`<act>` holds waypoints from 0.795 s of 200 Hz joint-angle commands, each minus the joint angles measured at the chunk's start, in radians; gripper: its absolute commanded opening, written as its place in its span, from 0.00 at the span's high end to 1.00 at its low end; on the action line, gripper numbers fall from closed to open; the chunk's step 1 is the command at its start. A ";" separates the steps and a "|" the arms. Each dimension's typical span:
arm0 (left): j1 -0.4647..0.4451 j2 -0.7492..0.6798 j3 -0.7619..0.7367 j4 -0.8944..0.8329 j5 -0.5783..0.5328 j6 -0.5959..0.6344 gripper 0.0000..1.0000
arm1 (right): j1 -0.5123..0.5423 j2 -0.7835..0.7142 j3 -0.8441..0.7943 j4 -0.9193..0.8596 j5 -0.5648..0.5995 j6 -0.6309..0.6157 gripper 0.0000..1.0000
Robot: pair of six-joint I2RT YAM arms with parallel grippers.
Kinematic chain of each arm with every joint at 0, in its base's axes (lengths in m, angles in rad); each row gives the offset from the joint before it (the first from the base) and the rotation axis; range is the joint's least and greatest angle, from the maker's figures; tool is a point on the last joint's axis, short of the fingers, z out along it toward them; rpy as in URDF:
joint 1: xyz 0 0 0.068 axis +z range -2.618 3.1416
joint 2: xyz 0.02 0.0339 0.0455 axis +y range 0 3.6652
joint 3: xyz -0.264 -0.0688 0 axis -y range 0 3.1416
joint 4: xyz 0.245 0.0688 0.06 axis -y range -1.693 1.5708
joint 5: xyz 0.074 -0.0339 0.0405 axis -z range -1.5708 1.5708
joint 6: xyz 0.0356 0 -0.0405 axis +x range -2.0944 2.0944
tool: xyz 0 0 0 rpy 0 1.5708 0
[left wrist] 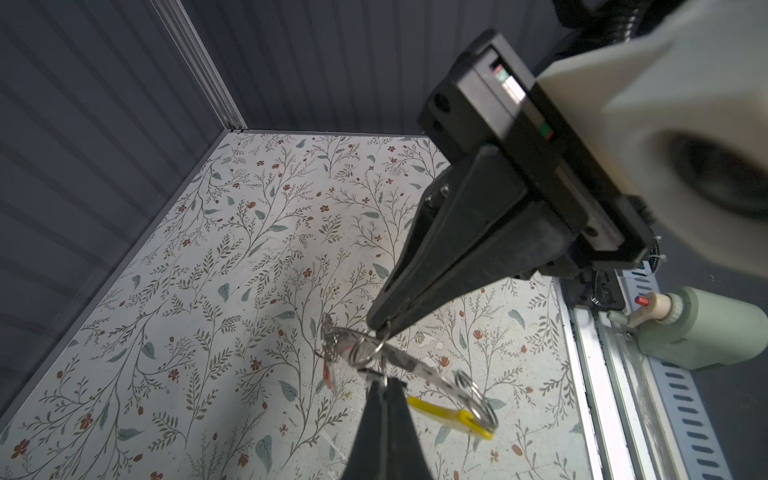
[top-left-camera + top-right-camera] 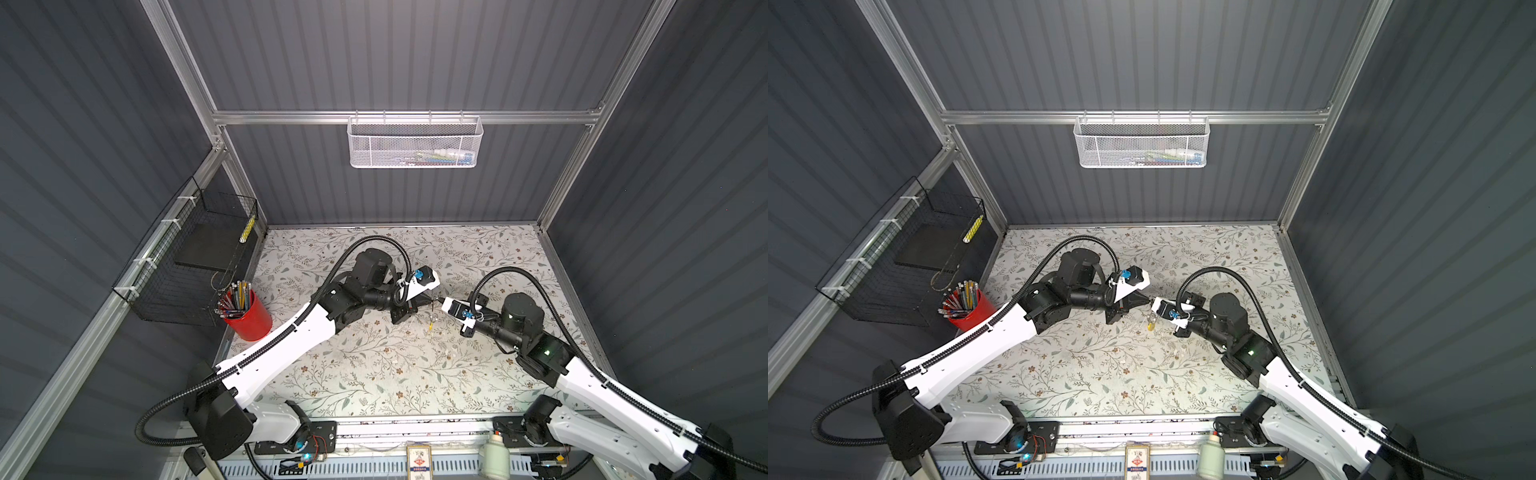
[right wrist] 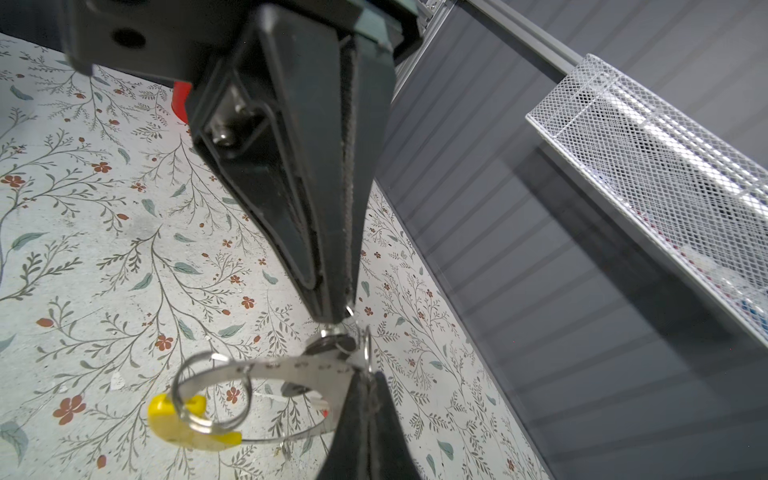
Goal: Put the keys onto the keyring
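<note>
Thin grey metal hoop keyring [image 3: 286,368]: shiny, smooth; its yellow plastic segment [image 3: 166,419] glossy. Floral-print tabletop [image 3: 83,249] beneath keyring: matt, scuffed.

Nothing legible: a small box [image 2: 418,459] at the bottom centre of both top views [image 2: 1137,459] carries a red diamond emblem above a blue band of characters, too small to read. In the right wrist view the flat metal band of the keyring [image 3: 291,368] shows a row of dark marks, possibly stamped figures, blurred beyond reading; they are equally unclear in the left wrist view [image 1: 409,361].
</note>
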 commanded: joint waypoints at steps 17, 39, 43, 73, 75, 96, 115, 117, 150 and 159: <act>-0.008 0.001 0.028 0.014 0.026 -0.003 1.00 | 0.000 -0.004 0.010 0.027 -0.002 0.022 1.00; -0.009 0.007 0.034 0.008 0.000 -0.010 1.00 | 0.001 -0.011 0.004 0.035 -0.027 0.015 1.00; -0.008 0.007 0.034 0.008 -0.005 -0.012 1.00 | 0.001 -0.012 0.003 0.033 -0.028 0.015 1.00; -0.009 0.009 0.035 0.011 -0.040 -0.030 1.00 | 0.000 -0.021 -0.005 0.027 -0.036 0.006 1.00; -0.008 0.009 0.035 0.010 -0.041 -0.032 1.00 | 0.001 -0.021 -0.006 0.027 -0.036 0.005 1.00; -0.009 0.005 0.035 0.010 -0.052 -0.037 1.00 | 0.000 -0.032 -0.012 0.027 -0.037 0.004 1.00; -0.009 -0.004 0.026 0.026 -0.055 -0.047 1.00 | 0.000 -0.033 -0.012 0.011 -0.037 0.002 1.00; -0.009 -0.006 0.026 0.030 -0.057 -0.050 1.00 | 0.001 -0.033 -0.012 0.009 -0.037 0.002 1.00; -0.009 -0.014 0.020 0.043 -0.061 -0.063 1.00 | 0.000 -0.038 -0.016 0.004 -0.048 0.001 1.00; -0.008 -0.015 0.018 0.043 -0.065 -0.063 1.00 | 0.000 -0.042 -0.020 0.012 -0.052 0.002 1.00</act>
